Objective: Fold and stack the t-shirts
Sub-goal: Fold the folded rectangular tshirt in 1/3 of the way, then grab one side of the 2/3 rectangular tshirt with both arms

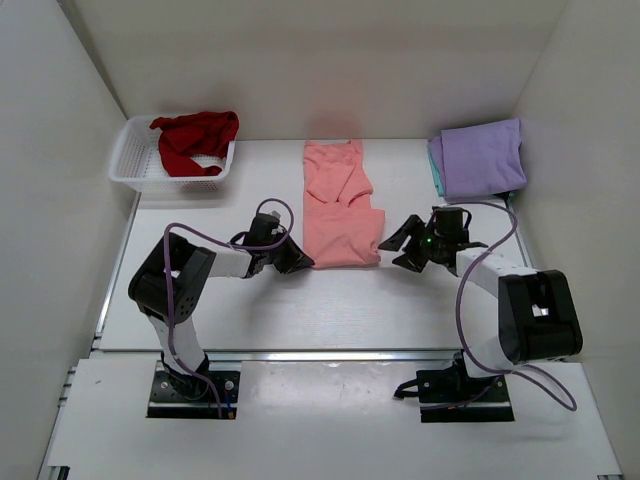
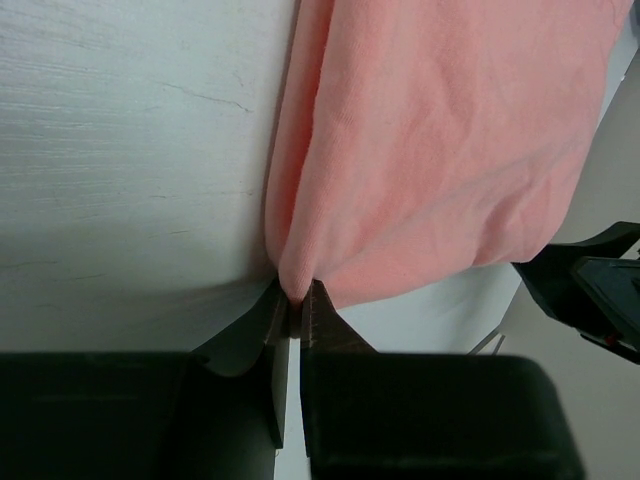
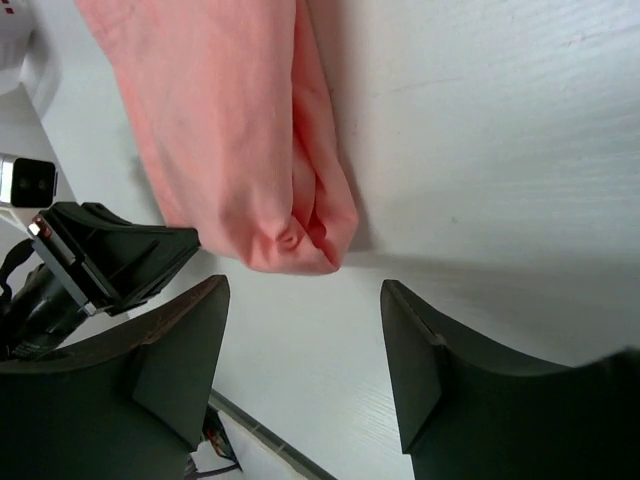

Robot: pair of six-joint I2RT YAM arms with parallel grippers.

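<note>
Top external view: the soft salmon-pink short-sleeved t-shirt (image 1: 340,205) lies mid-tabletop as a narrow strip, sides folded in and hem end already folded up, with a fold toward the near edge. The left gripper (image 2: 298,305) is nipped tight on the folded edge's near-left corner, while the right gripper (image 3: 300,300) stands wide apart and empty just short of the near-right corner, probably so both can lift the folded edge together. A folded lavender-purple t-shirt (image 1: 483,158) marks the stack at the far right corner, and a crumpled dark red t-shirt (image 1: 195,135) sits in the white plastic lattice basket (image 1: 130,165) at the far left.
</note>
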